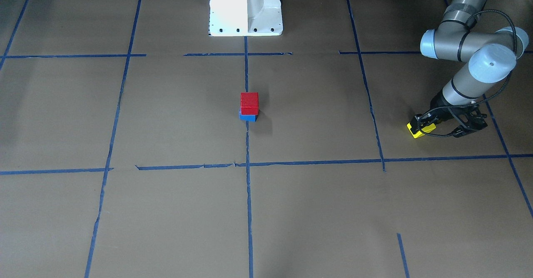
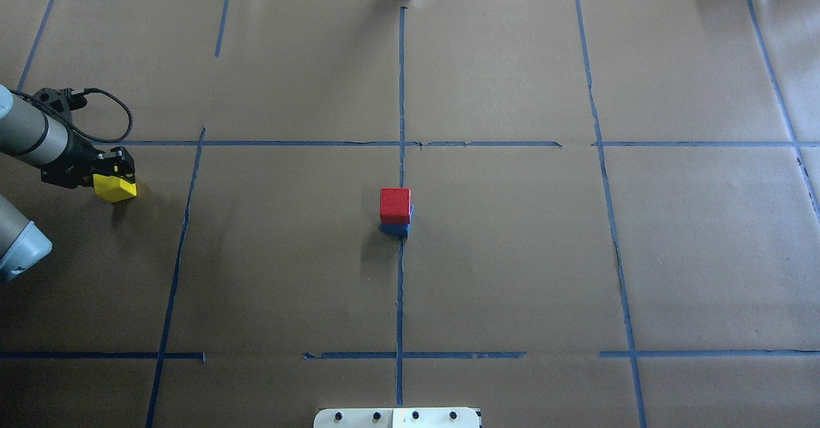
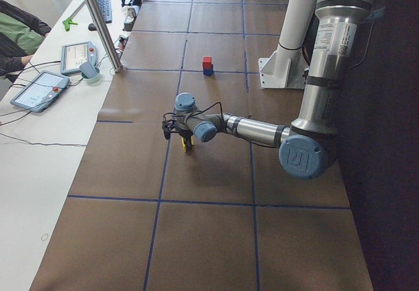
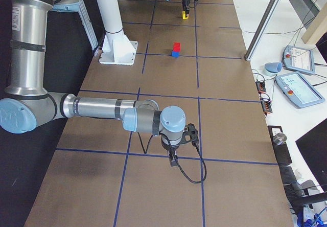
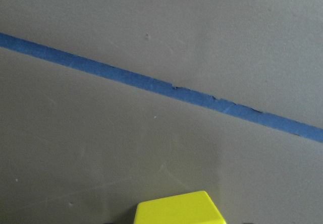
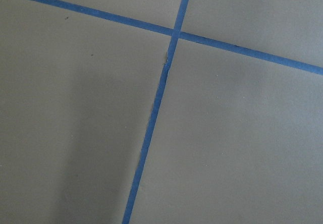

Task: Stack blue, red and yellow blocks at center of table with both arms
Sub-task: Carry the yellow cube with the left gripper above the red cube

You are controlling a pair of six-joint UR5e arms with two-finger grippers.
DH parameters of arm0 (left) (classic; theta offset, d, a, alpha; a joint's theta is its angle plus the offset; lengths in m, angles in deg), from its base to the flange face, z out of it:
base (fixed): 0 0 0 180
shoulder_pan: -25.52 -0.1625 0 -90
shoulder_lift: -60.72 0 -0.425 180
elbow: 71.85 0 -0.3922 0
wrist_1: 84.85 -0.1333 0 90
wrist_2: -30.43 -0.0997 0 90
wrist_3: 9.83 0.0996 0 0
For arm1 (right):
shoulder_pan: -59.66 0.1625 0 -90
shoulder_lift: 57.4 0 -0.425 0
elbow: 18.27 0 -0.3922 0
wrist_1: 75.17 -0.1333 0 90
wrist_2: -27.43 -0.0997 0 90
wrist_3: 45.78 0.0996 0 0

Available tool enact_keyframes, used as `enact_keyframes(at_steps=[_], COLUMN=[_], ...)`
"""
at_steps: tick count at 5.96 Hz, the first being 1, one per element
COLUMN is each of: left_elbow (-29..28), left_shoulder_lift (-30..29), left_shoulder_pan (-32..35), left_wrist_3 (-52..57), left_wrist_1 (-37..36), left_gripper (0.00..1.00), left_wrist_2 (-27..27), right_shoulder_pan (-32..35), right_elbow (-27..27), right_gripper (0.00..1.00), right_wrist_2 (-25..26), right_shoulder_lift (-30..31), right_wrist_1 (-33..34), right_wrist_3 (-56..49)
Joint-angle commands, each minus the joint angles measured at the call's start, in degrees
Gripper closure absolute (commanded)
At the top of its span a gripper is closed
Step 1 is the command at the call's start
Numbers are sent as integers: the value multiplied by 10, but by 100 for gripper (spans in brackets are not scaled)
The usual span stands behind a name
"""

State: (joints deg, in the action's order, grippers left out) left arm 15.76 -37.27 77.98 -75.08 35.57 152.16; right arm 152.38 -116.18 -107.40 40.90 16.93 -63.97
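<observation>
While the red block sits on the blue block as a two-high stack at the middle of the table, slightly skewed so a blue edge shows, the yellow block is well apart from that stack, far out to the robot's left and about level with it. Left arm: upper link near vertical, elbow low, forearm running nearly flat above the paper away from the stack, wrist bent so the tool points down. Left gripper: fingers closed against the yellow block, one on either side; cannot tell whether the block is clear of the paper. Left wrist camera shows only the block's top edge and one strip of blue tape. Right arm: seen in the right side view only, elbow low, forearm level, tool pointing down, well apart from the stack on the robot's right. Right gripper: how far open, cannot tell; nothing seen in it. Right wrist camera shows only a tape crossing on brown paper.
</observation>
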Motion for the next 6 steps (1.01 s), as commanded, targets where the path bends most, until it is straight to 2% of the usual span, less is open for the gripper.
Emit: enact_keyframes(at_steps=[1, 2, 3, 4, 5, 6], left_elbow=[20, 36, 57, 74, 88, 85], left_shoulder_lift=[-20, -43, -100, -186, -280, -344], left_shoulder_pan=[-4, -22, -46, -74, -113, -133], left_wrist_3=[1, 2, 2, 3, 3, 3], left_wrist_1=[-6, -7, -67, -174, -320, -351], left_gripper=[98, 98, 98, 98, 98, 97], left_wrist_2=[0, 0, -4, -40, -90, -106], right_shoulder_pan=[0, 0, 0, 0, 0, 0], right_elbow=[-1, -1, 0, 0, 0, 0], right_gripper=[0, 0, 0, 0, 0, 0], right_wrist_2=[0, 0, 0, -1, 0, 0], right_shoulder_lift=[0, 0, 0, 0, 0, 0], right_wrist_1=[0, 0, 0, 0, 0, 0], right_wrist_3=[1, 1, 1, 1, 1, 1])
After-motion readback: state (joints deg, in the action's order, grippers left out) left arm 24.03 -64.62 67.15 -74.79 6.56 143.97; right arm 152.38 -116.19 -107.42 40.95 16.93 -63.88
